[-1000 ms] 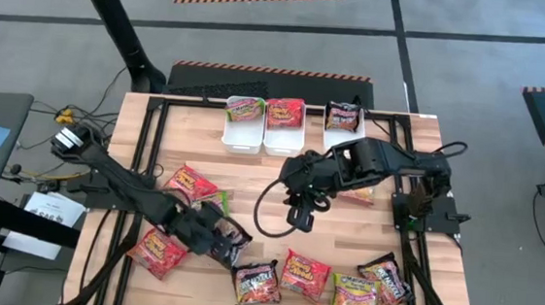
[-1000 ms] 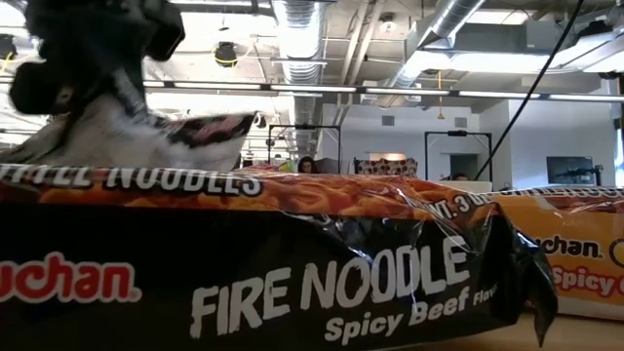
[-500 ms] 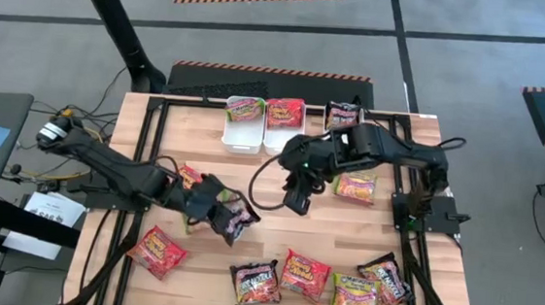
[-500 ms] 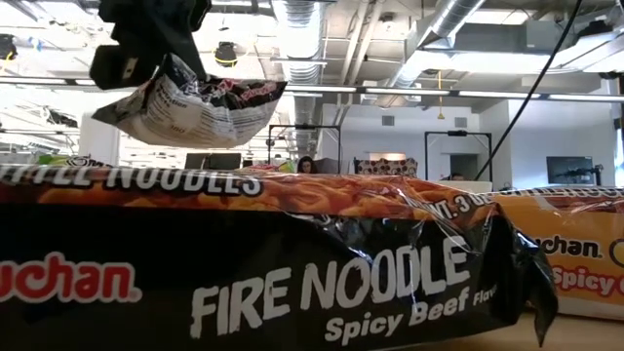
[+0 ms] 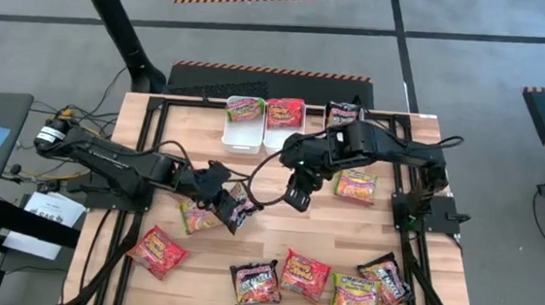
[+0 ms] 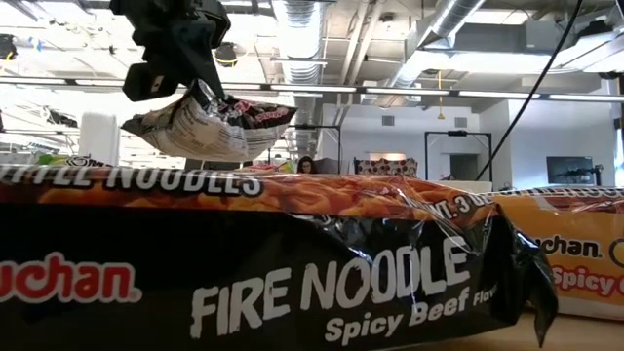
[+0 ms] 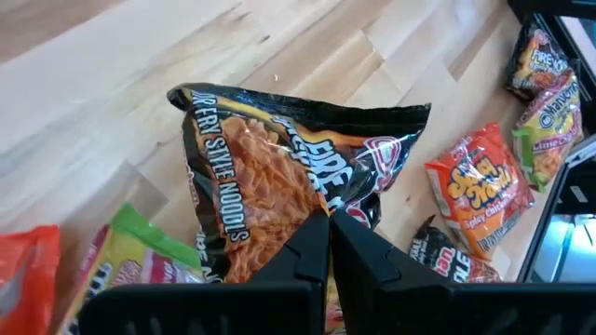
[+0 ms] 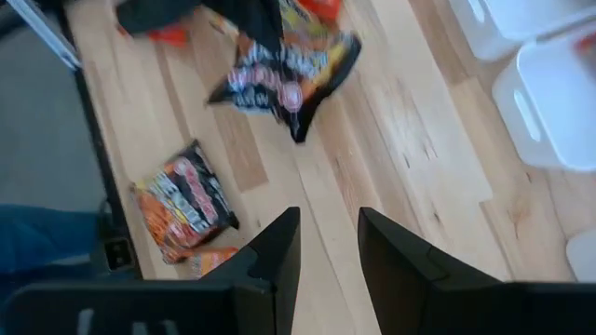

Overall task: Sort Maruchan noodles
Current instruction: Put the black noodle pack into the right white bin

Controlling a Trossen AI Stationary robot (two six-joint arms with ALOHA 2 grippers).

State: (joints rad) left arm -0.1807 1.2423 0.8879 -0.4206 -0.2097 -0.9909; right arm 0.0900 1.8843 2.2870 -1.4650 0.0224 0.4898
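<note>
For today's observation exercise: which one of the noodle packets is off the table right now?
The black Fire Noodle packet pinched in the left gripper, hanging in the air. Every other loose packet lies flat on the table.

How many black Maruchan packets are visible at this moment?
4 black packets: one held in the left claw, one at the table's far edge, two along its near edge. Arms may hide others.

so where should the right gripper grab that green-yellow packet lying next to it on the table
Take the green-yellow packet by an edge seam, coming straight down from above. It lies flat on the wood, clear of other packets, so only its thin crimped edges give the fingers something to pinch. The right gripper, open and empty, hangs just beside it.
</note>
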